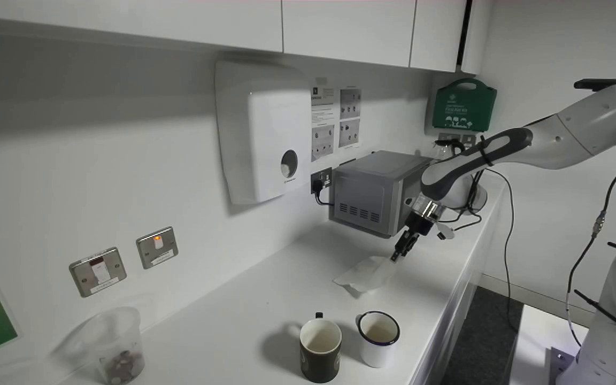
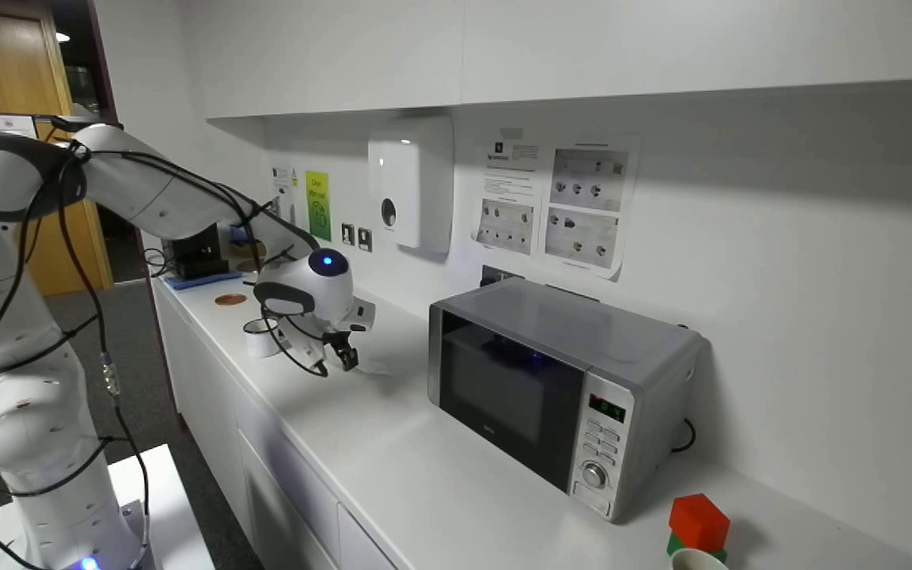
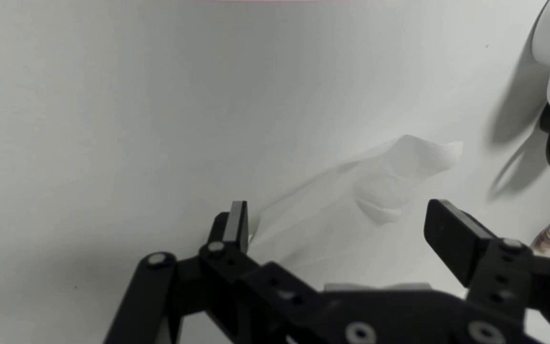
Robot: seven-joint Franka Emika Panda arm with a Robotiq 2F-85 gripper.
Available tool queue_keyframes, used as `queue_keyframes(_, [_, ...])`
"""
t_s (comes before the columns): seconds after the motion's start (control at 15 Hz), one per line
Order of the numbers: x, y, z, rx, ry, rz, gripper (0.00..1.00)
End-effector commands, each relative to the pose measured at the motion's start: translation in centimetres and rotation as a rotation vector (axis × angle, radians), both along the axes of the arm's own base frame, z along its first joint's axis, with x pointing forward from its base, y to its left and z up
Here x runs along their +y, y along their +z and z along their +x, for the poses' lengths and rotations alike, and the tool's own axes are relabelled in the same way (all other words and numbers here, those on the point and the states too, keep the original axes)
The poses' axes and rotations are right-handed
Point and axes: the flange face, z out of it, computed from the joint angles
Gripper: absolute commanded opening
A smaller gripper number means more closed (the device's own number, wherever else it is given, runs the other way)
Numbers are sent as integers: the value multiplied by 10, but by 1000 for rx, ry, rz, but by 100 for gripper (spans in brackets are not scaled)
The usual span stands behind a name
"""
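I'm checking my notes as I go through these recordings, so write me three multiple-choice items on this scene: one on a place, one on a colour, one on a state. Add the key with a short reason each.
1. Where is the white paper sheet?
A. On the counter, between the microwave and the white mug
B. Inside the white mug
C. On top of the microwave

2. What colour is the first aid kit?
A. Red
B. Blue
C. Green

3. How does the gripper stand?
A. Fully shut
B. Open, jaws wide apart
C. Clamped on the white mug

1: A, since an exterior view shows it lying between them.
2: C, since its case is green behind white lettering.
3: B, since the wrist view shows a broad gap between the jaws.
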Motion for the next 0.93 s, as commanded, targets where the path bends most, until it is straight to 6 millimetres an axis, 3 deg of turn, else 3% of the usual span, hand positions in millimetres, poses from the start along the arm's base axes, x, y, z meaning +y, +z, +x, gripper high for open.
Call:
queue_keyframes(0.0, [3, 12, -13, -23, -21, -31, 100])
queue_keyframes(0.87, [4, 33, -29, -89, -56, -136, 100])
